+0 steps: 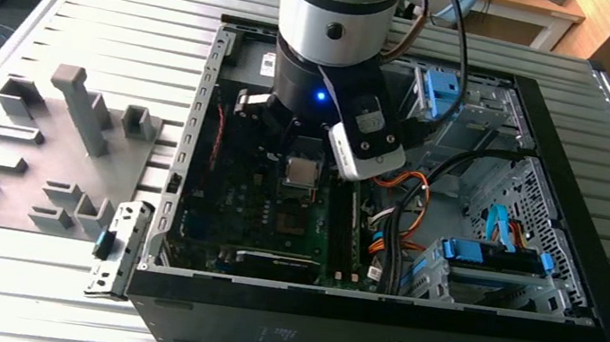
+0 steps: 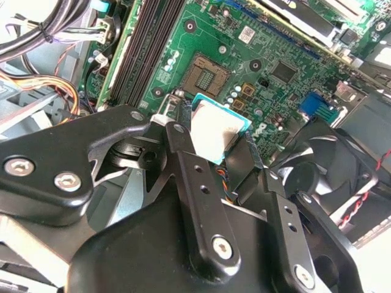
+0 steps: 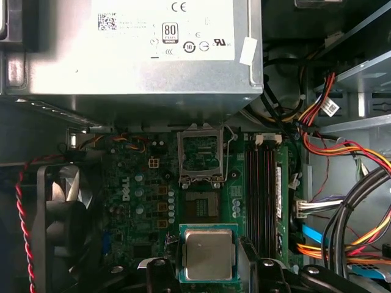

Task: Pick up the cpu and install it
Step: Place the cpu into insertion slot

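Note:
The cpu (image 2: 215, 129), a small square chip with a silver top and a teal edge, hangs just above the green motherboard (image 1: 273, 221) inside the open computer case. My gripper (image 2: 214, 146) is shut on the cpu, with one black finger (image 2: 182, 152) on each side of it. In the first wrist view the cpu (image 3: 208, 253) is a short way from the open socket (image 3: 203, 204), whose metal frame (image 3: 200, 151) is flipped up. In the exterior view the cpu (image 1: 300, 170) shows below the arm's wrist.
A silver power supply (image 3: 128, 55) stands beyond the socket. A black fan (image 3: 61, 220) flanks one side; memory slots (image 3: 263, 183) and bundled cables (image 3: 342, 146) flank the other. Grey fixture blocks (image 1: 55, 143) lie outside the case at the exterior view's left.

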### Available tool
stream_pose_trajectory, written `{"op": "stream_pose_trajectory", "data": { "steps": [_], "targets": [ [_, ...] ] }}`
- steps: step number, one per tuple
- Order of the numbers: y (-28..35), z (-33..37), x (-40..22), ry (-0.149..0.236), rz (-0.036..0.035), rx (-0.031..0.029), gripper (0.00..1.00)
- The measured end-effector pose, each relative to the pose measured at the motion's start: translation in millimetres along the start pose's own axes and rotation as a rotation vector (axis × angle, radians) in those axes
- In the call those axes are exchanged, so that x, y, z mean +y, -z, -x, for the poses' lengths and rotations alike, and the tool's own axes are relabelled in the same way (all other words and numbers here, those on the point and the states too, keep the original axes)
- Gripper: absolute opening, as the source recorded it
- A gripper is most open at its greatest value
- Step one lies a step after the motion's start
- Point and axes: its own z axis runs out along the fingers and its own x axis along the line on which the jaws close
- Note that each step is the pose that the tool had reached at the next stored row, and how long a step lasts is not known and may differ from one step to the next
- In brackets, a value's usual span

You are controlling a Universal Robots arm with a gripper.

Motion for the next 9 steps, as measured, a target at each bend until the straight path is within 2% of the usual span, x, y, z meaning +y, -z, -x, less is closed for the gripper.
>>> {"op": "stream_pose_trajectory", "data": {
  "steps": [6, 9],
  "targets": [
    [-0.3, 0.0, 0.0, 0.000, 0.0002, -0.0001, 0.47],
    [-3.5, -0.2, -0.1, 0.000, 0.0003, -0.0001, 0.47]
  ]
}}
